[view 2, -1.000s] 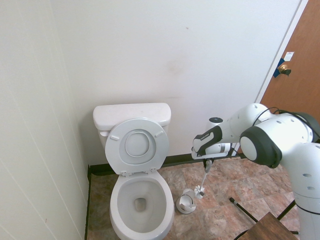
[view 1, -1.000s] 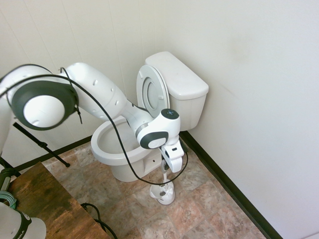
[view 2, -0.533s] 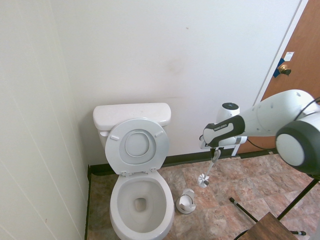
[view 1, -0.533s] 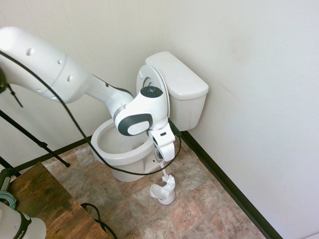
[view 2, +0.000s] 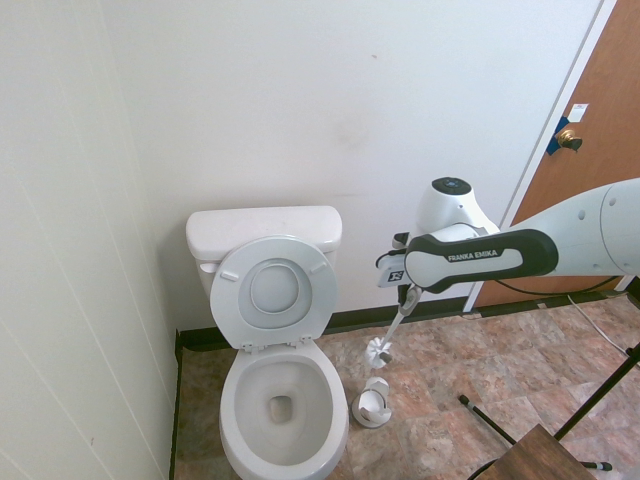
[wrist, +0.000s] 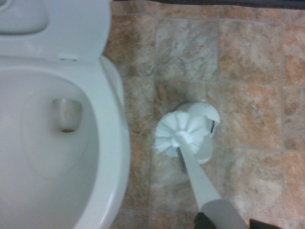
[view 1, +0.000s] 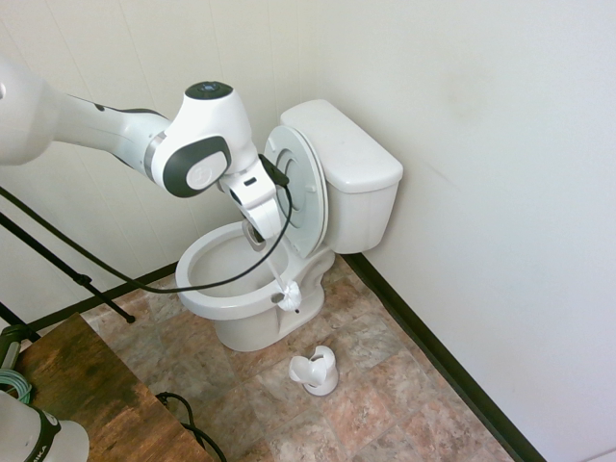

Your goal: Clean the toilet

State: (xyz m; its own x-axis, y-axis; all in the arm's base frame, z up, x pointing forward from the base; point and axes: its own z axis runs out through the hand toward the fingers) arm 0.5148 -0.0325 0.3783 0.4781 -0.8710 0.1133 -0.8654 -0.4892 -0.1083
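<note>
The white toilet (view 1: 214,289) stands in the corner with seat and lid (view 2: 275,290) raised against the tank (view 1: 348,154); its bowl (wrist: 52,143) is open. My gripper (view 1: 256,231) is shut on the slim handle of a white toilet brush, which hangs slanted below it. The brush head (view 1: 289,300) hovers in the air beside the bowl's rim, above the floor. From the other side, the gripper (view 2: 403,290) is to the right of the toilet, with the brush head (view 2: 378,350) over the white brush holder (view 2: 372,403). The wrist view shows the bristles (wrist: 180,136) above the holder (wrist: 208,117).
The brush holder (view 1: 315,371) sits on the tiled floor close to the toilet's base. A wooden table corner (view 1: 87,395) is near the front. Walls enclose the toilet on two sides, and a brown door (view 2: 590,150) stands further along.
The arm has risen and swung toward the toilet, carrying the brush. The brush head has come up from beside the holder to the height of the bowl's rim.
</note>
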